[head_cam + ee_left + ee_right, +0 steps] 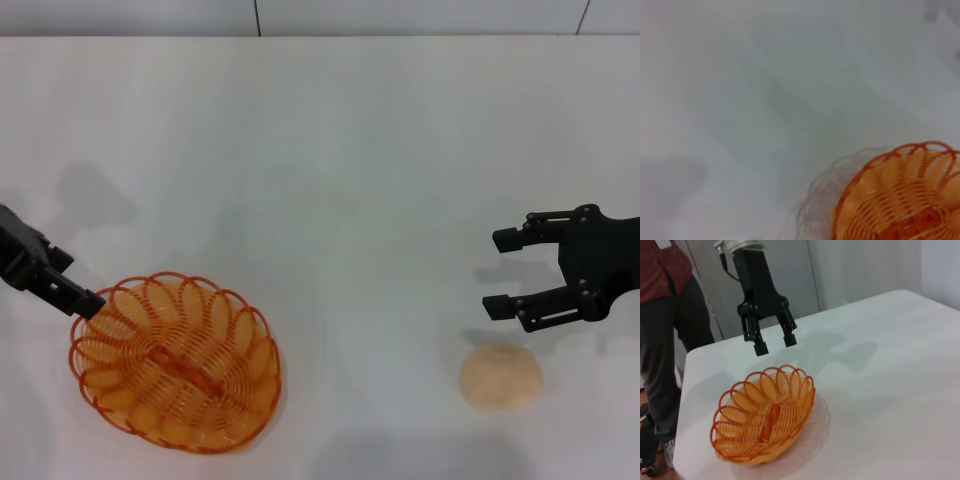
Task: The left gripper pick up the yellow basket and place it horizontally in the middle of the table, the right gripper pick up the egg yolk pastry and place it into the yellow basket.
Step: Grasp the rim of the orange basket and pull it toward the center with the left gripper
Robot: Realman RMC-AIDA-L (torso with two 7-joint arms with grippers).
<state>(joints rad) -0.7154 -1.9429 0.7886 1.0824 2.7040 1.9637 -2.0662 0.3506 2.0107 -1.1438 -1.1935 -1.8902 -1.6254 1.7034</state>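
Nearest me on the plain white matte worktop I see one oval orange-yellow wire basket with looped rim and spiral bottom, lying near-left, and one small smooth beige dome-shaped pastry near-right, well apart. The black left gripper hangs just beyond the basket's rim, fingers spread, empty. The black right gripper hovers just beyond the pastry, gaping wide. Farther off, a person in dark trousers stands past the worktop's edge.
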